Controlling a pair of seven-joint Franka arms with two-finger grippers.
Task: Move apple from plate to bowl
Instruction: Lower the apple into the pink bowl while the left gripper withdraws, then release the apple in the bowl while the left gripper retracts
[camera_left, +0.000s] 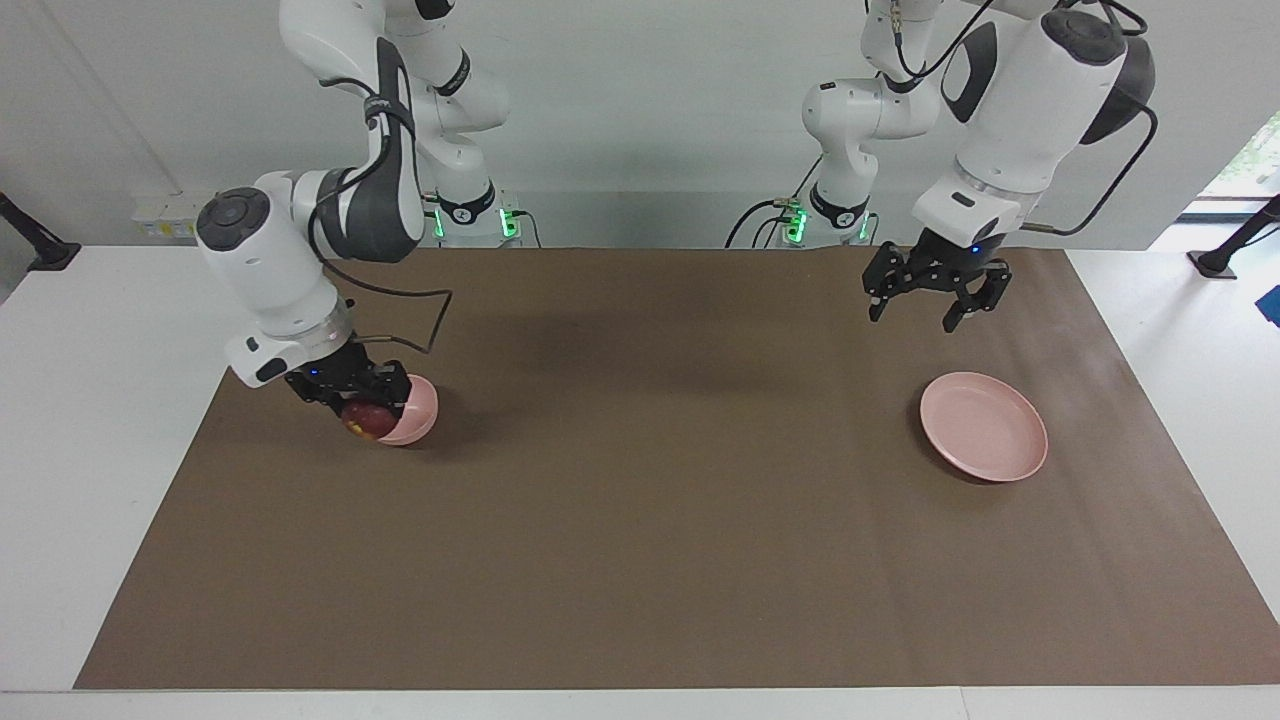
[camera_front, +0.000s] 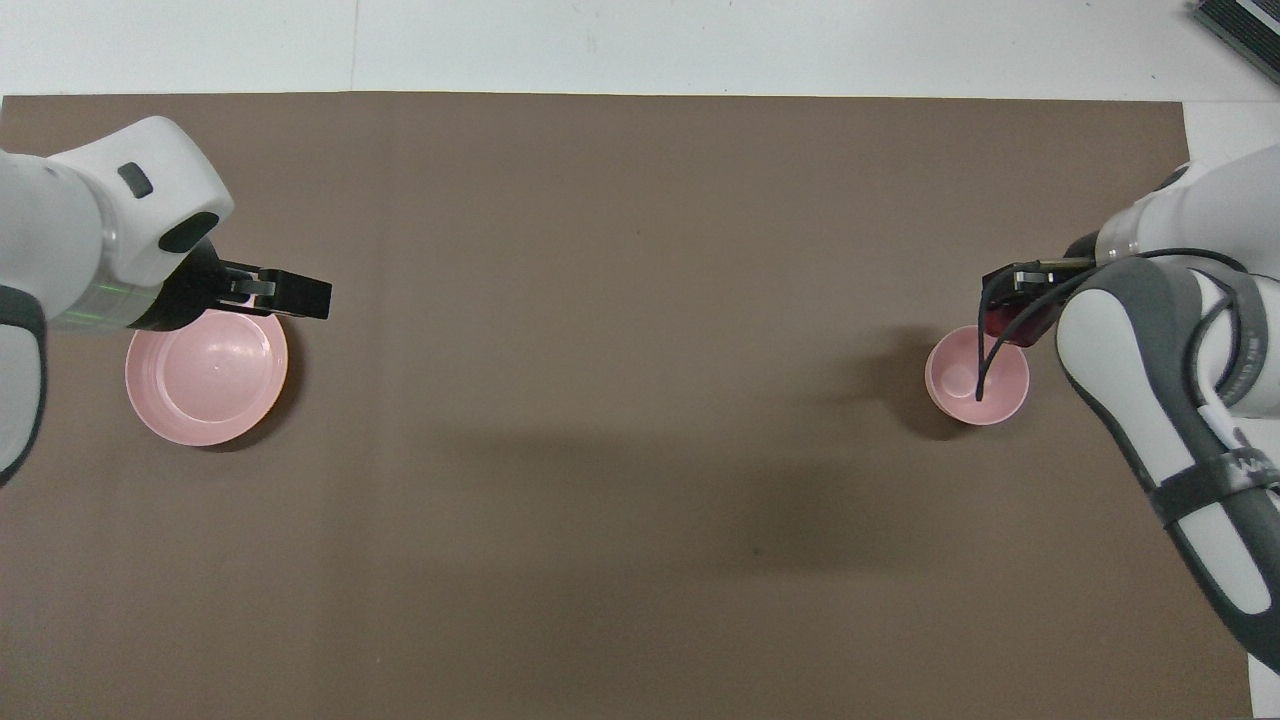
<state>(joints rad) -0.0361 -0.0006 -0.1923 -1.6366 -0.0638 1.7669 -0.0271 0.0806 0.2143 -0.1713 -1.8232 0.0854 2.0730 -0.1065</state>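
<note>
Brown paper covers most of the white table (camera_left: 130, 330), and a pale grey wall stands at my back. My right gripper (camera_left: 362, 405) (camera_front: 1010, 312) is clamped tight on the small round dark red apple (camera_left: 366, 420) (camera_front: 1003, 322), its fingers pressed against the fruit's sides. I hold it up over the small, deep, pale pink bowl (camera_left: 418, 410) (camera_front: 975, 385), above the rim on the side toward my right arm's end of the table; the apple is in the air, not yet inside. From above, the black cable off my right wrist loops across the bowl's hollow. At my left arm's end of the table lies the wide, shallow, pale pink plate (camera_left: 984, 427) (camera_front: 205, 377), with nothing on it. My left gripper (camera_left: 935, 297) (camera_front: 300, 296) hangs in the air with its 2 fingers spread apart, holding nothing, over the edge of the plate that is farther from me when seen from overhead. Plate and bowl lie well apart.
</note>
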